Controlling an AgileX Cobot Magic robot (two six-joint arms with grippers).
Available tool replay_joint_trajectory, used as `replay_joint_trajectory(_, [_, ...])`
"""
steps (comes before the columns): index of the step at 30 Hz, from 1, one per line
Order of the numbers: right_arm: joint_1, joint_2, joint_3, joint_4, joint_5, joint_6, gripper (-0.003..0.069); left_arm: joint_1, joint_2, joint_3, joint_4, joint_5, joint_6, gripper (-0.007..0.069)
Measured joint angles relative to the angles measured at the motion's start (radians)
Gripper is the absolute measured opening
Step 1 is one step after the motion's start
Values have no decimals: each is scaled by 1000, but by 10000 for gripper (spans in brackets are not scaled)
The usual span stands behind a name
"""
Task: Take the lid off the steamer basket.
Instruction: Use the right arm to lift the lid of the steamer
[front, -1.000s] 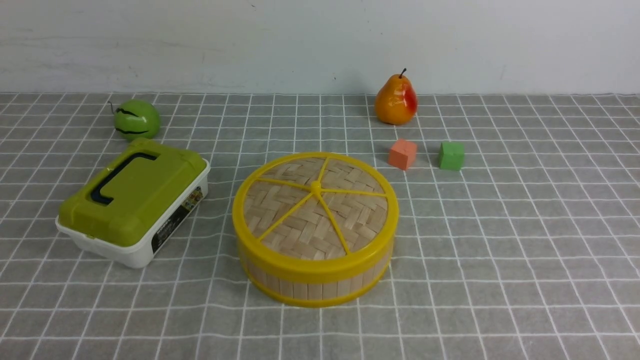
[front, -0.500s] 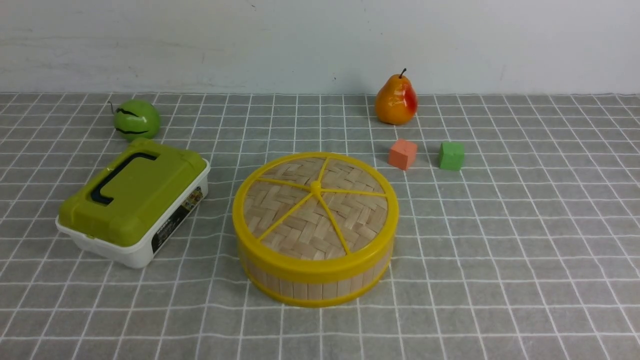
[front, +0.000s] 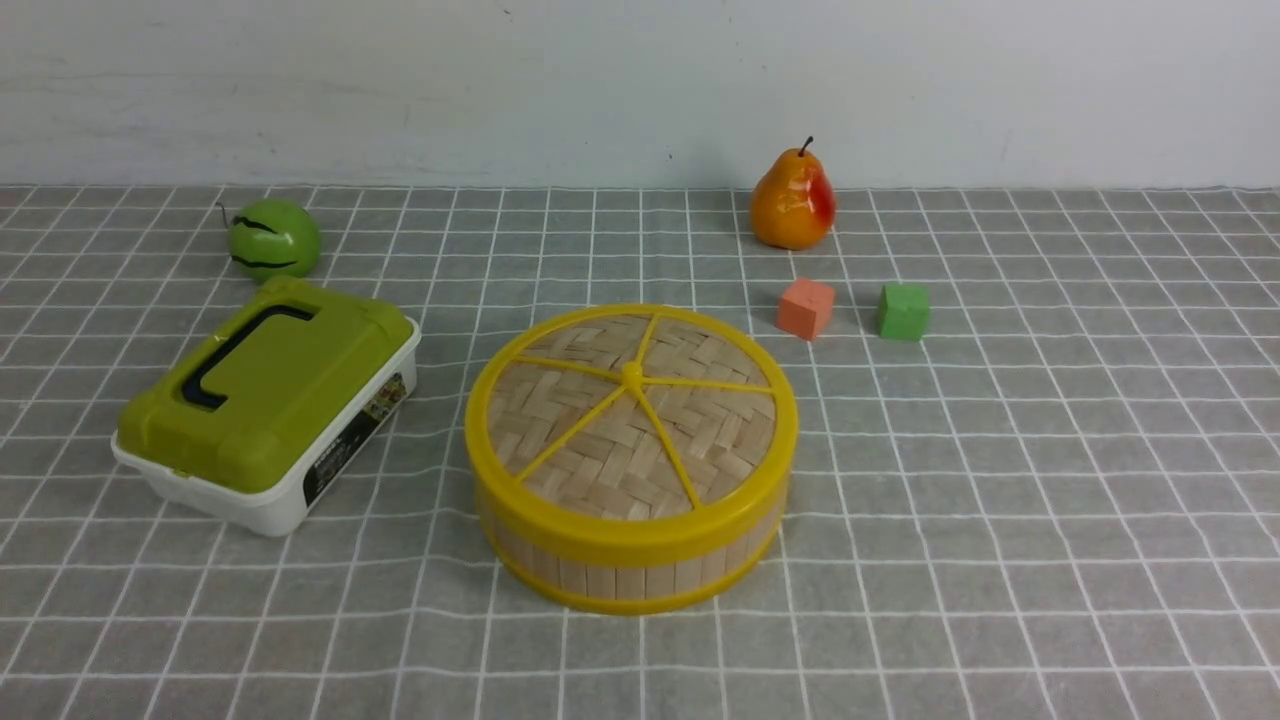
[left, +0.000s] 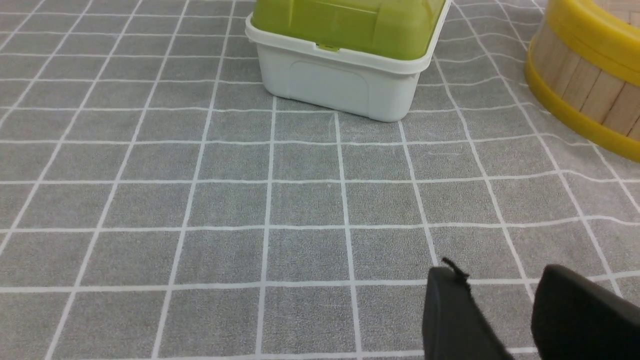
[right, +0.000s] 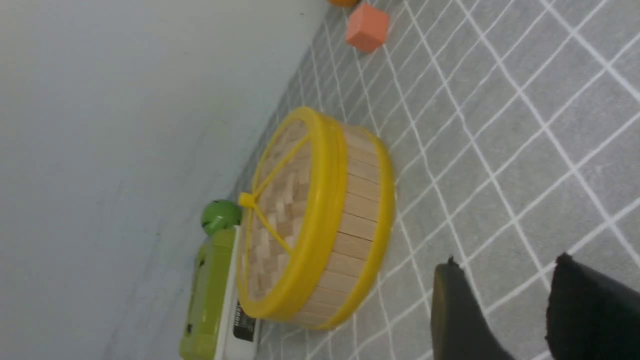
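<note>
Front view shows nothing has moved: the lid still caps the steamer basket, so you haven't started. Your left gripper and right gripper stand parted, empty.

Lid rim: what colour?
Yellow rim on the lid, clearest in the front view.
</note>
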Motion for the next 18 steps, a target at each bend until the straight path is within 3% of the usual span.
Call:
replay_joint_trajectory(7, [2,0,-1,23,-33,-90,241,0,0,0,0,-2,0,239])
replay_joint_trajectory(8, [2,0,-30,19,-3,-178,229,0,0,0,0,-1,0,239])
replay_joint_trajectory(9, [2,0,-35,19,-3,-191,225,0,0,0,0,-1,0,239])
replay_joint_trajectory(11, [3,42,-147,-10,59,-365,142,0,0,0,0,-2,0,239])
replay_joint_trajectory(12, [3,49,-158,-13,65,-379,142,0,0,0,0,-2,0,239])
replay_joint_trajectory(13, [3,134,-262,-39,123,-479,56,0,0,0,0,-2,0,239])
replay_joint_trajectory(14, [3,202,-327,-56,169,-531,21,0,0,0,0,-2,0,239])
replay_joint_trajectory(15, [3,217,-327,-60,179,-542,15,0,0,0,0,-2,0,239])
replay_joint_trajectory(18, [3,524,-610,-115,416,-766,-20,0,0,0,0,-2,0,239])
